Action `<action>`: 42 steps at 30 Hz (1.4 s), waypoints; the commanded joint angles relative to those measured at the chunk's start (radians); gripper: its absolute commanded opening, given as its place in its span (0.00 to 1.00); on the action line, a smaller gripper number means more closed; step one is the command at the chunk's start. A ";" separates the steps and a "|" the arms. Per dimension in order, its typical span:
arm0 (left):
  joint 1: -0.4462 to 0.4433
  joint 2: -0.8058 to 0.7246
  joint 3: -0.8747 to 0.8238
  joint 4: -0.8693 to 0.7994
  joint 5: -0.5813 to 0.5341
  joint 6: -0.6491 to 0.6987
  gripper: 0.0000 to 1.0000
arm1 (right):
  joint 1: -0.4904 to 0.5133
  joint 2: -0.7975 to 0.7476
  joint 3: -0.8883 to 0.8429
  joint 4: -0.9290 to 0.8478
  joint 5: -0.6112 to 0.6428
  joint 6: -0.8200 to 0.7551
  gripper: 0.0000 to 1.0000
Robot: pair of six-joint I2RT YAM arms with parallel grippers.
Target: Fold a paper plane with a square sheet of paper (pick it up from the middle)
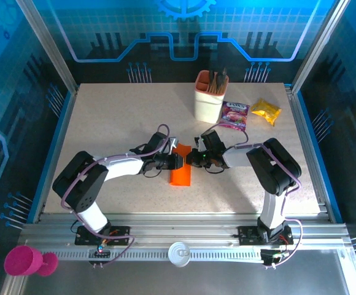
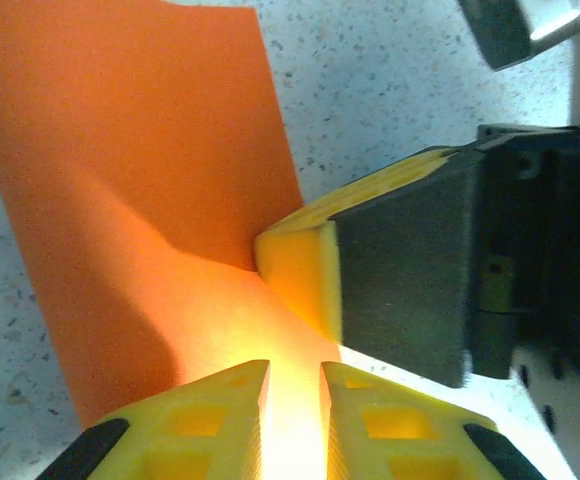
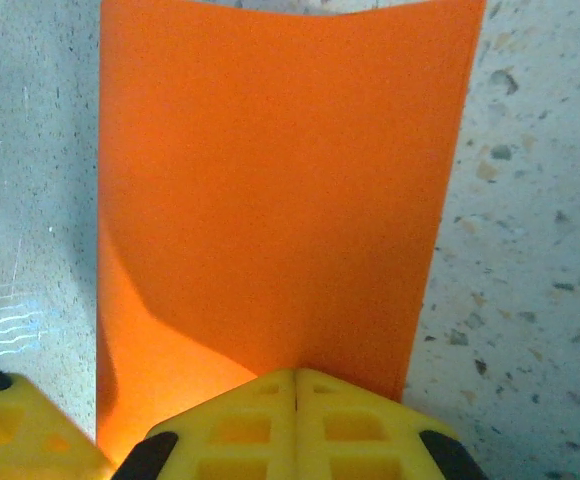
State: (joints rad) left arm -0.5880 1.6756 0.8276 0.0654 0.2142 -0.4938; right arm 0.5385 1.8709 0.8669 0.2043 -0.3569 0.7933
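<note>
The right gripper [image 3: 295, 400] is fully closed, its yellow fingertips meeting on the near edge of the orange sheet of paper [image 3: 270, 180]. The left gripper [image 2: 290, 400] faces it from the opposite side; its fingertips stand slightly apart with the paper running into the gap, and it cannot be told whether the grip is firm. The sheet, folded into a narrow rectangle, lies on the speckled table [image 1: 110, 123] between both grippers, bowed upward at the pinch. Farther back stand a peach holder cup [image 1: 207, 101] and two snack packets [image 1: 234, 114].
</note>
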 commanded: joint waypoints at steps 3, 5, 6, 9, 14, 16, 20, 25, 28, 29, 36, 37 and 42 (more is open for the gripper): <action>0.002 0.024 -0.030 0.015 -0.071 0.044 0.19 | 0.011 0.043 -0.031 -0.027 -0.002 -0.002 0.00; 0.002 0.030 -0.041 0.023 -0.078 0.044 0.18 | 0.011 0.047 -0.031 -0.024 -0.003 -0.002 0.00; 0.002 0.033 -0.047 0.030 -0.081 0.044 0.18 | 0.011 0.048 -0.033 -0.024 -0.004 -0.002 0.00; 0.002 0.042 -0.066 0.043 -0.097 0.038 0.18 | 0.011 0.050 -0.034 -0.019 -0.006 -0.002 0.00; 0.002 0.055 -0.093 0.066 -0.115 0.029 0.18 | 0.010 0.051 -0.036 -0.016 -0.009 -0.004 0.00; 0.003 0.055 -0.096 0.065 -0.115 0.027 0.18 | 0.011 0.051 -0.034 -0.019 -0.010 -0.003 0.00; 0.004 0.020 -0.074 0.050 -0.093 0.017 0.18 | 0.011 0.053 -0.033 -0.022 -0.010 -0.006 0.00; 0.006 -0.046 -0.011 0.013 -0.083 0.019 0.23 | 0.011 0.053 -0.031 -0.027 -0.009 -0.010 0.00; 0.015 -0.036 0.034 -0.008 -0.077 0.037 0.23 | 0.011 0.057 -0.028 -0.030 -0.007 -0.011 0.00; 0.019 -0.027 0.046 -0.013 -0.077 0.043 0.22 | 0.011 0.058 -0.028 -0.030 -0.007 -0.011 0.00; 0.059 0.051 0.072 0.007 -0.076 0.054 0.14 | 0.011 0.059 -0.030 -0.029 -0.007 -0.012 0.00; 0.065 0.063 0.073 0.012 -0.077 0.054 0.13 | 0.010 0.060 -0.030 -0.029 -0.008 -0.012 0.00; 0.071 0.107 0.040 0.052 -0.089 0.043 0.11 | 0.011 0.066 -0.033 -0.023 -0.010 -0.012 0.00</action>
State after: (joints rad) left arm -0.5194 1.7618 0.8810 0.0933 0.1272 -0.4644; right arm 0.5373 1.8744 0.8608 0.2222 -0.3695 0.7929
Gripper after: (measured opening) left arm 0.110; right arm 0.050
